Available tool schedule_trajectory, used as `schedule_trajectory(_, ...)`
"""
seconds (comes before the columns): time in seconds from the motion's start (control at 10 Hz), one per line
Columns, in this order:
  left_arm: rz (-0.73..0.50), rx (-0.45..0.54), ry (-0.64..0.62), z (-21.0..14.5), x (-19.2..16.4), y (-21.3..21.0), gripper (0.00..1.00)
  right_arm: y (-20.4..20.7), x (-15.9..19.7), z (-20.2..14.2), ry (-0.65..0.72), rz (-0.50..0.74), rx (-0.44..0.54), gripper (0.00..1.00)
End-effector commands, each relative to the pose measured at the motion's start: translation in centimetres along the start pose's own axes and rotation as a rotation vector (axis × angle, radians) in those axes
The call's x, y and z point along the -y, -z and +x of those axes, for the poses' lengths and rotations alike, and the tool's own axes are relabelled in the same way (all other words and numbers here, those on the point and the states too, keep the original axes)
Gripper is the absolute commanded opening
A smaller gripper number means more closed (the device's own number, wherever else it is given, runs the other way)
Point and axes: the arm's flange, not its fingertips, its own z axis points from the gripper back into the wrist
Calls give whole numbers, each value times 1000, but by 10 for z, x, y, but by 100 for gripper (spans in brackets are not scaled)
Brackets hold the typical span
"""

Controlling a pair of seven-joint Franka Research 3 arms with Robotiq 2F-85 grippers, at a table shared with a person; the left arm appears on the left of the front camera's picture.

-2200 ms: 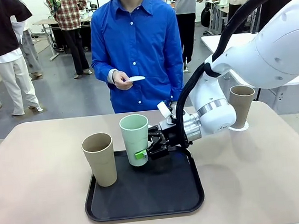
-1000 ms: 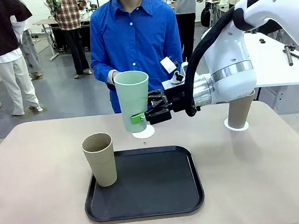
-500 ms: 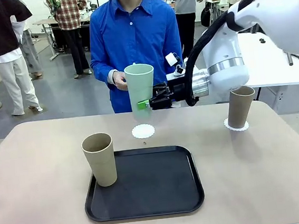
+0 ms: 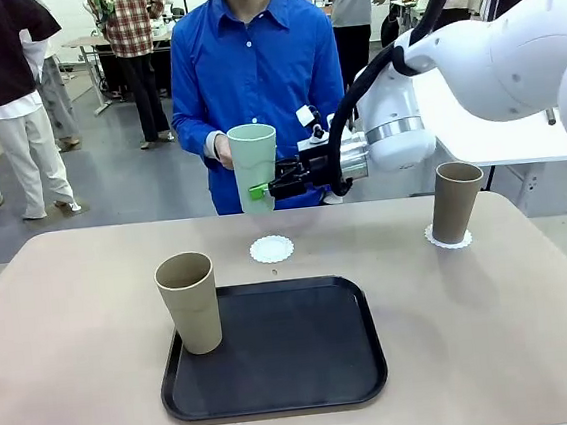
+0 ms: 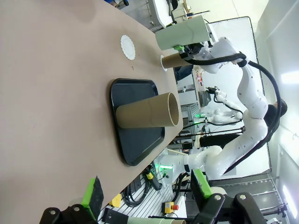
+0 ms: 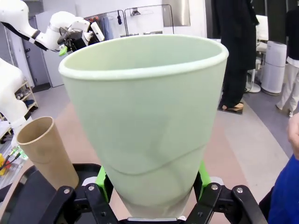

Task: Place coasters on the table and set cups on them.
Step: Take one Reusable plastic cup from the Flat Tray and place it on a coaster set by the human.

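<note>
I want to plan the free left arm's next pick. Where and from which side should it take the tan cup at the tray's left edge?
Grip the tan cup across its wall, around its narrower lower half, coming level from the robot's left, away from the tray. It stands upright, has no handle and widens upward, so a side grip likely keeps it from slipping.
</note>
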Motion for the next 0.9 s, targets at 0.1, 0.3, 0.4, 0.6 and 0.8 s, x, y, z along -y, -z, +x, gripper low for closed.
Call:
schedule_trajectory(0.1,-17,10,8,-1,0,-1,100,4,11,8,16,-38,-40,81)
schedule_trajectory(0.3,-17,10,8,-1,0,-1,100,2,5,0,-2,-5,-7,81)
schedule_trajectory(0.4,-17,10,8,-1,0,-1,100,2,5,0,-2,-5,-7,81)
schedule_trajectory(0.6,-17,10,8,-1,0,-1,100,2,5,0,-2,-5,-7,81)
schedule_trajectory(0.8,-17,10,8,-1,0,-1,100,-4,12,-8,-13,118,-36,81)
